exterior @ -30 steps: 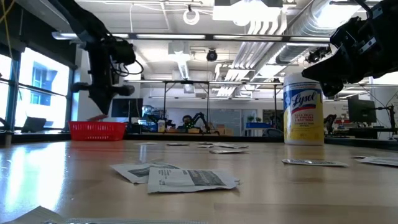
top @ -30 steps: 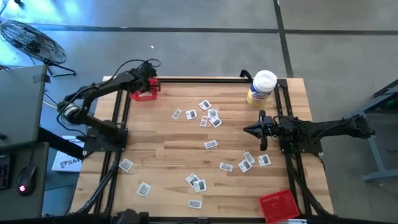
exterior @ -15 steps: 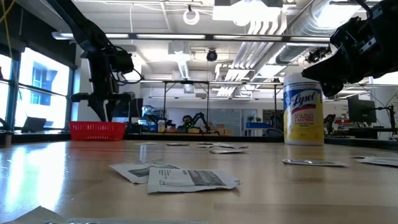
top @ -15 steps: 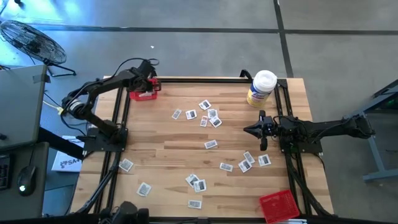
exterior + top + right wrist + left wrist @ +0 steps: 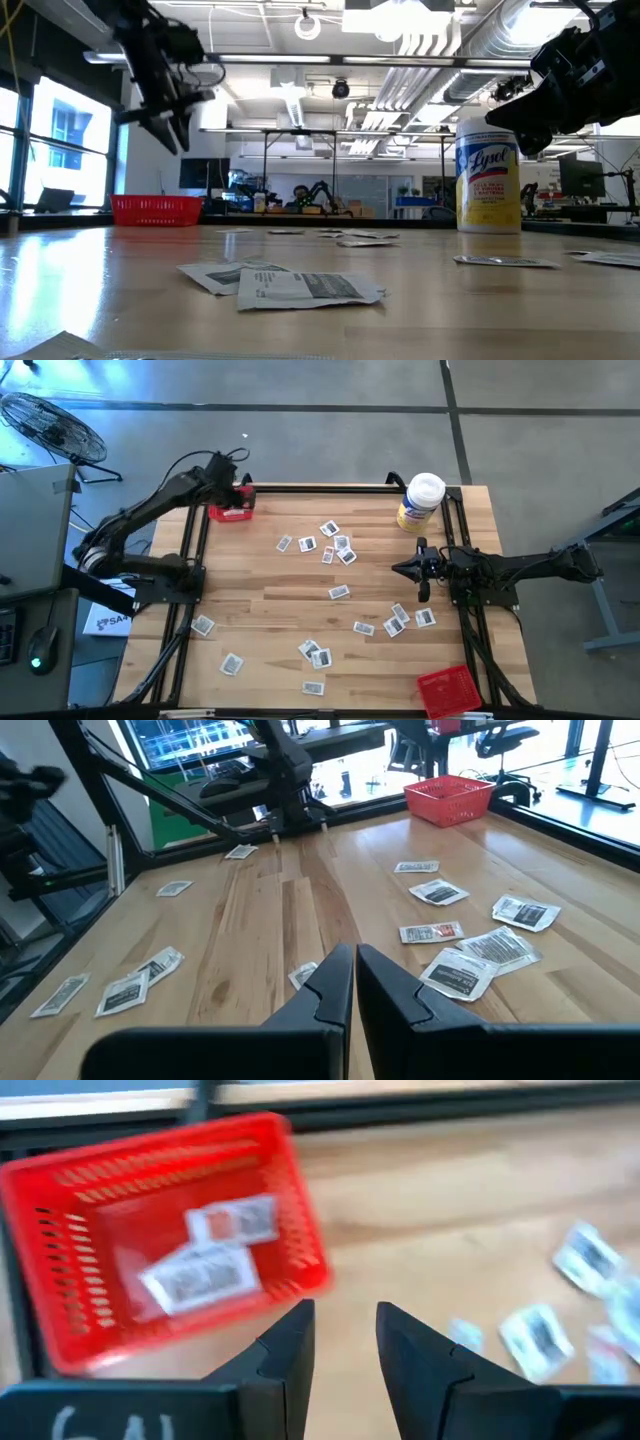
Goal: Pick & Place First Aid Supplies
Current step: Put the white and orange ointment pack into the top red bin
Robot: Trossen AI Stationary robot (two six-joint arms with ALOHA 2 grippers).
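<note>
tub [image 5: 488,176] label: "lysol" | left gripper [image 5: 340,1342] jaws released, empty | right gripper [image 5: 354,982] jaws clenched, empty

Desk [image 5: 250,575] centre-left bare boards, open passage. Packets [image 5: 330,543] scattered mid-desk and toward the near edge. Tub [image 5: 420,501] blocks far right corner; red tray [image 5: 232,511] far left corner, second tray [image 5: 446,690] near right corner.

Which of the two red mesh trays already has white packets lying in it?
The red mesh tray at the table's far left corner, under the left gripper; it holds two white packets. The tray at the near right corner shows none.
</note>
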